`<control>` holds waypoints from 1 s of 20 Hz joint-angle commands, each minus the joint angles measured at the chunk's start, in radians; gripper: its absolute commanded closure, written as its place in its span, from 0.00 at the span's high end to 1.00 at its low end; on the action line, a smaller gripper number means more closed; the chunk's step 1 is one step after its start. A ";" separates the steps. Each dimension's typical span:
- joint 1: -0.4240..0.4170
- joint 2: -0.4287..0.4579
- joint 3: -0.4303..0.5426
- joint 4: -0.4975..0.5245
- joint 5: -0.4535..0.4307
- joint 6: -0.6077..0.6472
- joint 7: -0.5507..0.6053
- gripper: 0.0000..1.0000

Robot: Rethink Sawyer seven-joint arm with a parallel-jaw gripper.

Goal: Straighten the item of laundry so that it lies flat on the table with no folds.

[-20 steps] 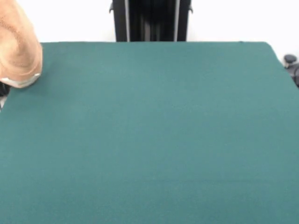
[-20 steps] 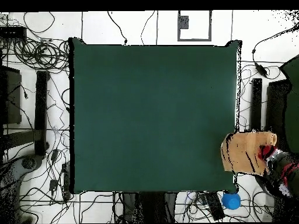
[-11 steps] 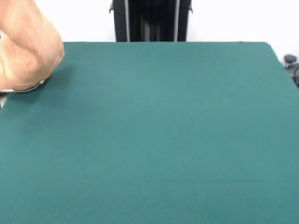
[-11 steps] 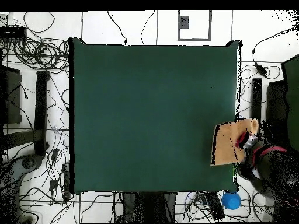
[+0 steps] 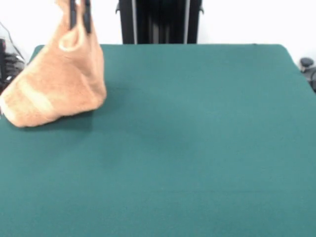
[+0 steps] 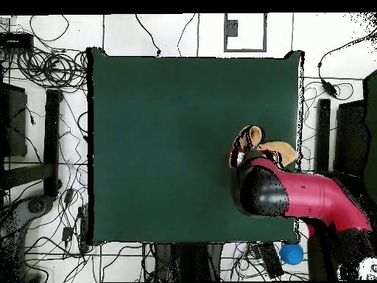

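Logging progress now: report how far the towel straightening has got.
Done: the towel is over the table. In hand: the gripper holds it bunched by its top, lower end touching the cloth. Left: laying it flat, without folds.

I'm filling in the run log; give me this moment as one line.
gripper: shut on towel | towel: bunched, hanging, lower end touching table | stage: not yet flat

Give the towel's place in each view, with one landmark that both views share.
Front view: the towel is at upper left, bunched and hanging from the gripper, its lower end on the table.
Overhead view: right of centre near the table's right edge, mostly hidden under the red arm.
Shared landmark: the table edge beside the towel, left in the front view, right in the overhead.
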 commanded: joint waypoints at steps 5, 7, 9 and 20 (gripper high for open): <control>0.038 0.038 -0.079 -0.052 0.017 -0.013 0.135 0.00; 0.040 0.040 -0.082 -0.059 0.020 -0.008 0.128 0.00; 0.033 0.043 -0.075 -0.054 0.032 -0.020 0.125 0.00; 0.054 0.045 -0.104 -0.051 0.046 -0.016 0.127 1.00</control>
